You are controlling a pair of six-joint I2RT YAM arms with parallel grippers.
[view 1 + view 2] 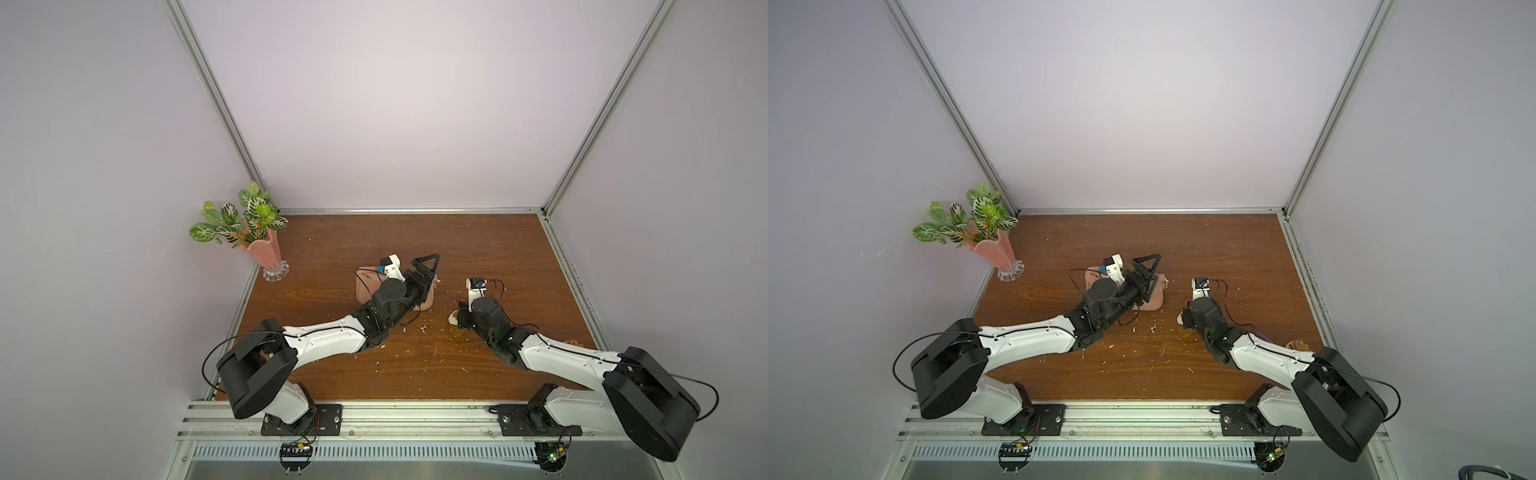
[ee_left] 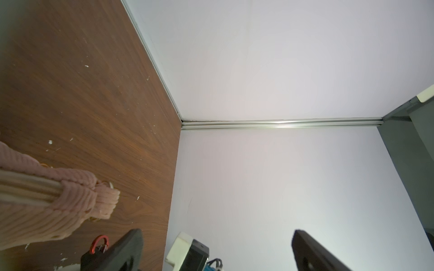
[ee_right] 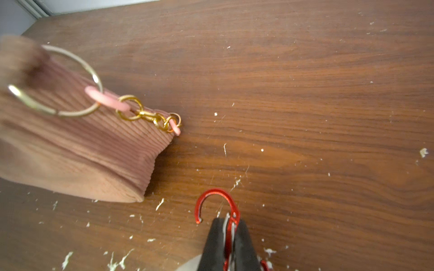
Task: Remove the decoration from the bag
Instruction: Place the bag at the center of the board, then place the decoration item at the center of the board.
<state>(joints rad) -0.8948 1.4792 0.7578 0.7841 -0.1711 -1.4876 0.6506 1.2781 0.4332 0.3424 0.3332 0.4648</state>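
The bag (image 1: 365,286) is a salmon-pink ribbed pouch lying mid-table, seen up close in the right wrist view (image 3: 82,150) with a metal key ring (image 3: 56,82) and a gold chain at its end. My left gripper (image 1: 432,276) hovers over the bag's right end, open and empty, its fingers (image 2: 122,248) wide apart. My right gripper (image 3: 231,221) is shut on the decoration's red clip (image 3: 218,204), whose open hook is apart from the bag's rings. Only a cream bit of the decoration's plush body (image 1: 452,318) shows under the right wrist.
A pink vase with green leaves (image 1: 266,253) stands in the back left corner. A small pinkish object (image 1: 1298,345) peeks out beside the right forearm. White crumbs (image 1: 422,328) litter the wooden table (image 1: 498,257). Walls close in the back and both sides.
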